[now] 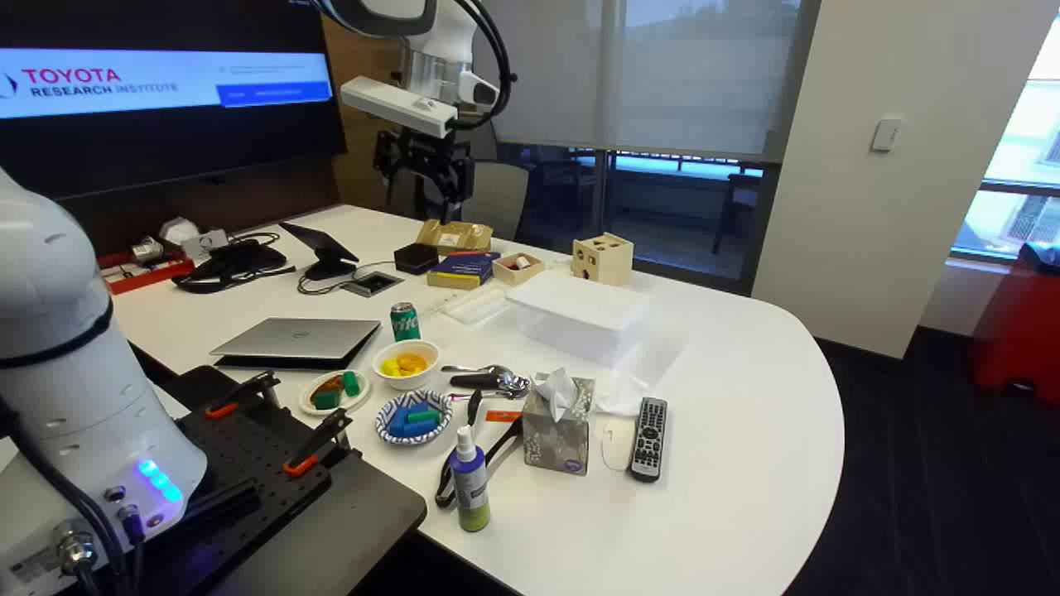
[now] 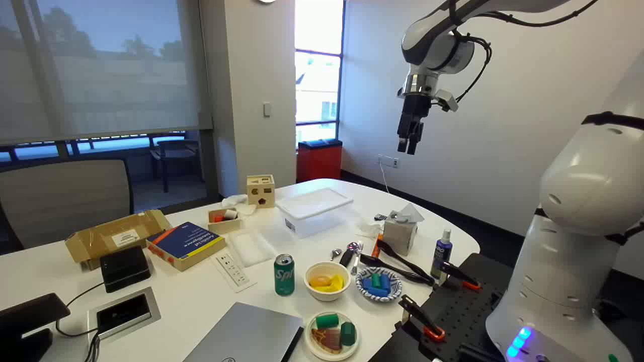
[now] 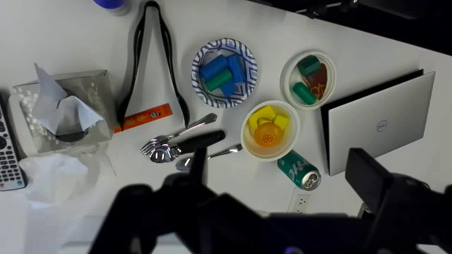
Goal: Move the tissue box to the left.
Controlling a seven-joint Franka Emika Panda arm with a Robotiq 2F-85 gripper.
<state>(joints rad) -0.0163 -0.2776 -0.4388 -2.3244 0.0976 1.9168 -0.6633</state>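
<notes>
The tissue box (image 1: 556, 430) is a small upright grey-and-white box with a white tissue standing out of its top. It stands on the white table (image 1: 729, 430) and also shows in an exterior view (image 2: 400, 236) and at the left of the wrist view (image 3: 88, 95). My gripper (image 1: 424, 194) is high above the table, well apart from the tissue box. It also shows in an exterior view (image 2: 408, 147). In the wrist view the gripper (image 3: 279, 162) is open, with its fingers wide apart and nothing between them.
A remote (image 1: 650, 439) lies beside the tissue box. Black tongs (image 3: 136, 63), a spray bottle (image 1: 470, 488), cutlery (image 3: 176, 144), a patterned bowl (image 3: 252, 67), a white bowl (image 3: 296, 127), a plate (image 3: 287, 84), a green can (image 3: 300, 171), a laptop (image 3: 381, 120) and a clear bin (image 2: 312, 216) are around it.
</notes>
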